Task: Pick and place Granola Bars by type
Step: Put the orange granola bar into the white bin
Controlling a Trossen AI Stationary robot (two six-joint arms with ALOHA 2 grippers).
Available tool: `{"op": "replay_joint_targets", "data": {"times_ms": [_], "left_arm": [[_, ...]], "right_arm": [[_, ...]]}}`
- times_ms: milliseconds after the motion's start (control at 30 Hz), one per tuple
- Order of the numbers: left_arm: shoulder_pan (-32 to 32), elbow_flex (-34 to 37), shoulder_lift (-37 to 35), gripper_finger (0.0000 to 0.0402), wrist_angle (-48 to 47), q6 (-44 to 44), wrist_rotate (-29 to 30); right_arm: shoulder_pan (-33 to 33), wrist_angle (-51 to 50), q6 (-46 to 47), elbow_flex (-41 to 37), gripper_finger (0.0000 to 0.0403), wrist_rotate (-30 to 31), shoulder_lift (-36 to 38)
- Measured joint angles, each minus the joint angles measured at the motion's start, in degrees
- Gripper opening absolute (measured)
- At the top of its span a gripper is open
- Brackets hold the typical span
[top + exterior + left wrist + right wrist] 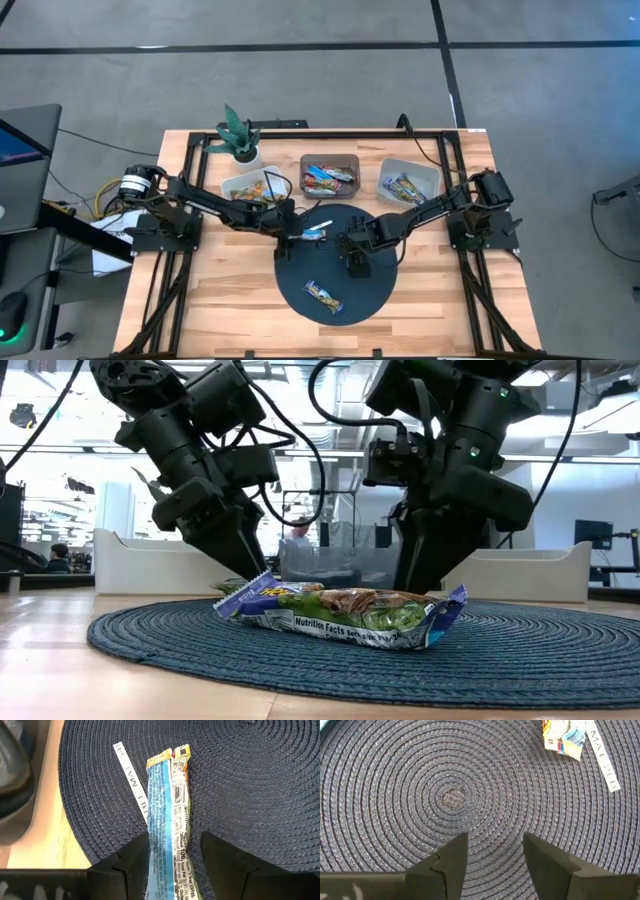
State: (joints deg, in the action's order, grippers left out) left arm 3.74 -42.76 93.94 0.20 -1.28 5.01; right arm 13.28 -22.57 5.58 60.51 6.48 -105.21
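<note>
A blue-and-white granola bar (167,795) lies along the gap of my left gripper (175,839), over the left part of the dark round mat (375,290); the gripper (291,238) is part open around it. My right gripper (495,837) hovers open above the mat's centre (355,258) and touches nothing. A second bar (323,296), with a green-brown wrapper and blue ends (340,615), lies flat on the near part of the mat. Three bins along the far side hold more bars: left (245,187), middle (330,175), right (408,182). My left gripper is astride the blue-and-white bar near its one end (167,852), one finger (135,857) beside each long edge; the wrapper narrows there. The fingers lie along the bar, slanting down from the table's left. The far end (169,755) points away over the mat.
A thin white strip (131,777) lies on the mat beside the blue-and-white bar. A potted plant (238,135) stands behind the left bin. A black frame (300,130) rims the wooden table. People show in the room beyond, in the low view.
</note>
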Motion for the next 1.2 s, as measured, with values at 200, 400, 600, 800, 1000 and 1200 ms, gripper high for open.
{"op": "replay_joint_targets", "data": {"times_ms": [200,400,600,800,1000,1200], "left_arm": [[-0.01,0.00,-0.01,0.0174,-0.56,-0.24,1.07],[-0.03,0.00,0.23,0.0174,-0.39,-0.33,1.62],[-0.27,-0.97,2.80,0.0174,-0.20,-2.49,1.49],[-0.27,-1.77,3.36,0.0174,-0.71,-2.40,0.72],[-0.43,-1.81,3.70,0.0174,-2.07,-2.02,1.32],[-0.43,-2.01,3.74,0.0174,-2.89,-2.27,1.92]], "right_arm": [[0.00,0.46,-0.02,0.00,0.0181,0.00,0.00],[0.00,0.65,-0.08,0.00,0.0179,0.00,-0.02],[0.00,0.79,-0.15,-0.02,0.0176,-0.02,-0.02],[0.00,1.16,-0.98,-0.01,0.0177,-0.05,-0.04],[0.01,1.43,-1.07,-0.02,0.0173,-0.06,-0.04],[-0.28,1.58,-1.07,-0.02,0.0173,-0.05,-0.04]]}}
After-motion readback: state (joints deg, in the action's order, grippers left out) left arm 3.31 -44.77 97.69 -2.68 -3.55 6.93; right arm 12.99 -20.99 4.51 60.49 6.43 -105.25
